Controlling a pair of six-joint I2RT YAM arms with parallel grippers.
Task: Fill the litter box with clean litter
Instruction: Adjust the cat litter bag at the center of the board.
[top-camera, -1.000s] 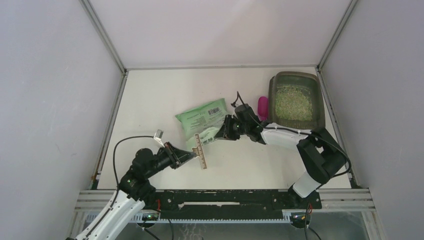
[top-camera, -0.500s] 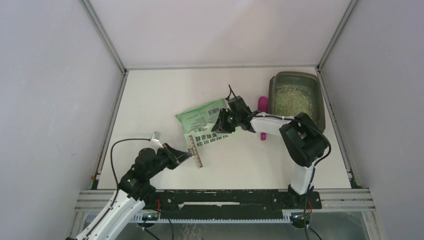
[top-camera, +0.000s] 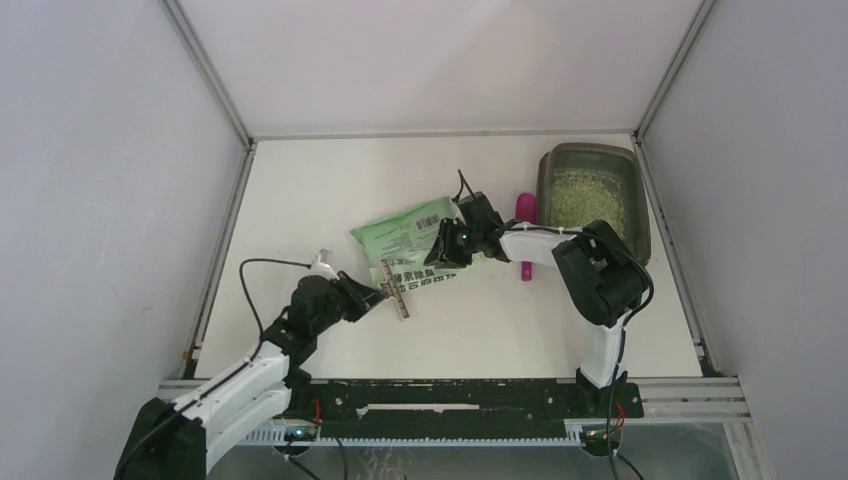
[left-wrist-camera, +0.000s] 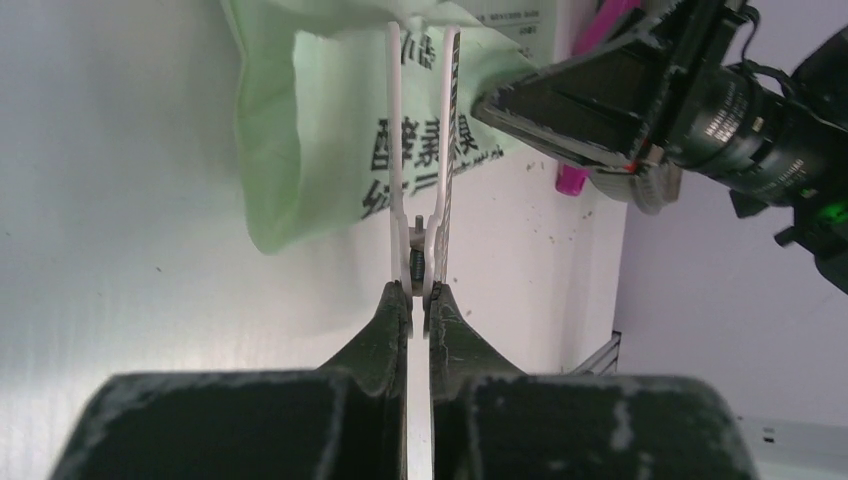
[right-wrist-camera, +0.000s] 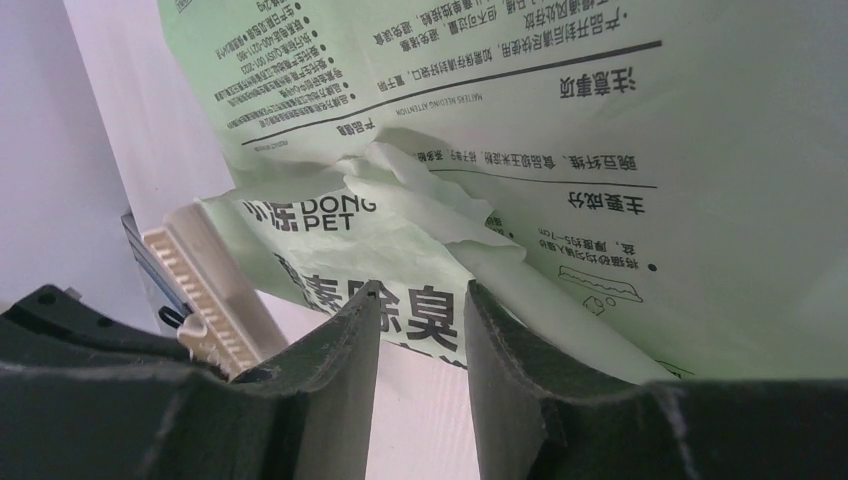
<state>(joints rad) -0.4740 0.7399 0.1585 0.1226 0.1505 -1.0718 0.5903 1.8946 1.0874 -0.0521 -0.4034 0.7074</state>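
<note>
The litter box stands at the back right and holds clean litter, pale greenish granules. The green printed bag lies at mid table. My left gripper is shut on a white toothed bag clip, whose two arms reach toward the bag's near edge. In the left wrist view my fingers pinch the clip at its hinge, in front of the bag. My right gripper is open at the bag's right edge. In the right wrist view its jaws stand apart with the bag just beyond them.
A magenta scoop lies between the bag and the litter box, partly under my right arm. Grey walls enclose the table on three sides. The clip also shows left of the right fingers.
My right arm has moved slightly back and down, and the bag has stayed in place. My left gripper has carried the clip slightly forward, toward the bag.
</note>
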